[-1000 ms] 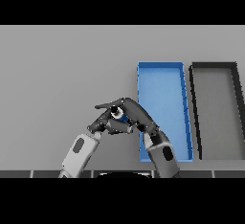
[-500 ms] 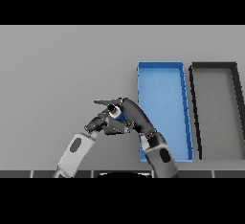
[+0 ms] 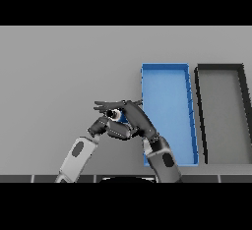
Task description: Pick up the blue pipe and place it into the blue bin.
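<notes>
Two robot hands meet over a grey table (image 3: 59,76), just left of the blue bin (image 3: 167,84). The right hand (image 3: 138,117), reaching in from the lower edge on a grey forearm, lies across the middle of the scene with its dark fingers pointing toward the view's left; they appear to curl over the blue pipe (image 3: 120,117), of which only a small blue patch and a pale round end show between the dark fingers. The left hand (image 3: 118,131), on an arm rising from the lower left, sits directly beneath and against the right one, its fingers bunched close to the same spot; whether it touches the pipe or merely rests beside it cannot be told, nor whether its fingers are curled or straight. The pipe is outside the bin, close to its left wall, near the bin's lower half. To the right of the blue bin, standing just beside it, is a black bin (image 3: 221,71) of much the same shape.
</notes>
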Tool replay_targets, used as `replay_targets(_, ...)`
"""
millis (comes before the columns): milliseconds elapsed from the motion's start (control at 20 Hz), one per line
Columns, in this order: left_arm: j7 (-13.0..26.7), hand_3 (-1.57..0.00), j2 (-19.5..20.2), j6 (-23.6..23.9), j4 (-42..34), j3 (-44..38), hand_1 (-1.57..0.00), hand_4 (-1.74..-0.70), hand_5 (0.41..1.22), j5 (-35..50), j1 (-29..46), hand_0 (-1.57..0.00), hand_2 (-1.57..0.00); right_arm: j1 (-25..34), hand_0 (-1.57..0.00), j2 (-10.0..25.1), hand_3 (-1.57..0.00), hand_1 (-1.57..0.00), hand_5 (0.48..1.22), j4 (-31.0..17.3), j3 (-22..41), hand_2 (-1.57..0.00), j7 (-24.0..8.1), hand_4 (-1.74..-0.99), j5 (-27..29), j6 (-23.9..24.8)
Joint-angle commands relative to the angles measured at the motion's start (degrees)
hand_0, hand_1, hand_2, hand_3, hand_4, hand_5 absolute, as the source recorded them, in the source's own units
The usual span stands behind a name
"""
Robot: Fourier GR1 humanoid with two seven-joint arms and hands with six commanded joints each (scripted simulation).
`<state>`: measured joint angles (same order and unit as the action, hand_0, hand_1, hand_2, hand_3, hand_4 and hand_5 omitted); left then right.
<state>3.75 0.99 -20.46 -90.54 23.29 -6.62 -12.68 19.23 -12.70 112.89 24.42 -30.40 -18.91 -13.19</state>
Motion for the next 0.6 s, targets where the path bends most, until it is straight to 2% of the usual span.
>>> replay_targets(0,0.2,-0.03,0.2,0.0,0.1,0.0,-0.04,-0.94,0.495,-0.3,-0.1,-0.04,-0.04,0.5,-1.57,-0.9,-1.57,-1.57,1.220,0.2,-1.4,-1.57,-0.5,-1.741,1.8,0.1)
replay_targets(200,1.4,-0.01,0.2,0.1,0.8,0.5,-0.01,-0.91,0.470,-0.9,0.2,-0.02,-0.01,4.4,-1.57,-4.3,-1.57,-1.57,1.221,2.2,-6.1,-1.57,-4.2,-1.741,7.4,0.9)
replay_targets(350,0.6,-0.01,0.4,0.0,1.2,0.3,-0.01,-0.91,0.450,-0.9,0.3,-0.01,-0.01,8.0,-1.57,-4.5,-1.57,-1.57,1.221,0.4,-10.3,-1.57,-4.5,-1.741,10.9,0.3)
replay_targets(450,1.1,0.00,0.0,0.1,0.5,0.4,0.00,-0.91,0.441,-0.2,-0.1,0.00,0.00,14.0,-1.57,-1.1,-1.57,-1.57,1.221,-0.3,-14.0,-1.57,-4.5,-1.741,15.5,0.8)
replay_targets(550,2.2,0.00,0.1,0.1,0.4,0.6,0.00,-0.91,0.435,-0.4,0.4,0.00,0.00,21.6,-1.57,4.2,-1.57,-1.57,1.221,-0.7,-18.4,-1.57,-4.2,-1.741,18.6,5.2)
